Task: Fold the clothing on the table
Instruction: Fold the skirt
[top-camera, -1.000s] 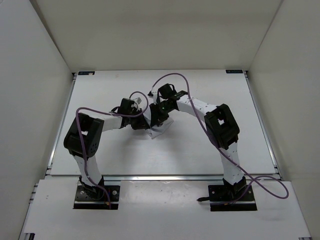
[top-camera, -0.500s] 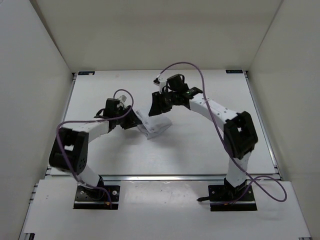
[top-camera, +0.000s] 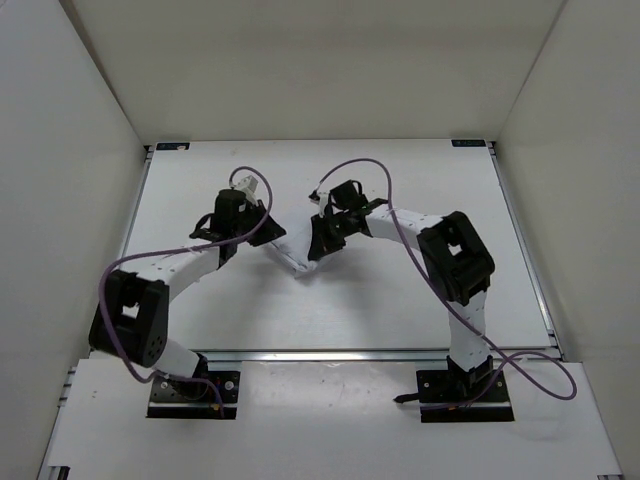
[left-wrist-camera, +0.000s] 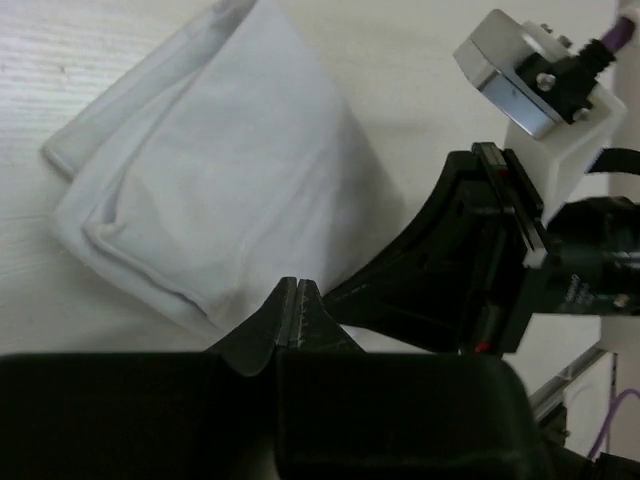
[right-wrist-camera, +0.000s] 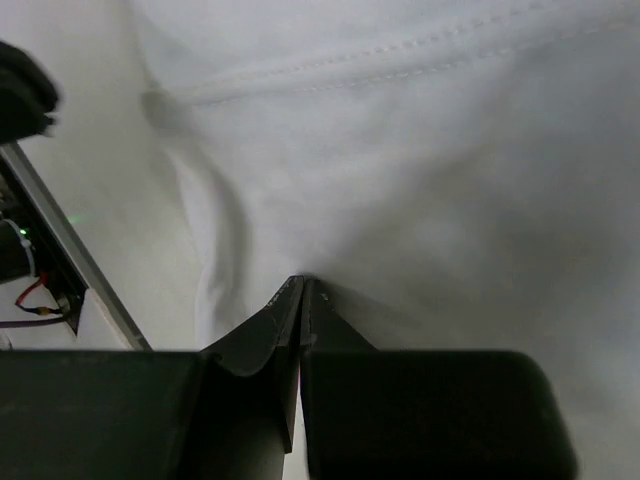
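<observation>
Bench (top-camera: 400, 310) filled most of my overhead view, white and matte, with both arms reaching in from the near edge and meeting around its middle. Between them lay the clothing (top-camera: 296, 258), a small white bundle folded into a rough rectangle, its layers showing along one edge, flat on the bench a little left of centre. My left tool (left-wrist-camera: 298, 300) sat clenched, its two fingers pressed together with no gap and the tips right at the near edge of the clothing. I could not tell whether any fabric was caught between them. My right tool (right-wrist-camera: 302, 295) was clenched as well, its tips pushed into the fabric, which puckered into creases around them. Whether it pinched a fold I could not tell. On the left wrist camera the two tools stood just beside each other at the same edge of the clothing.
</observation>
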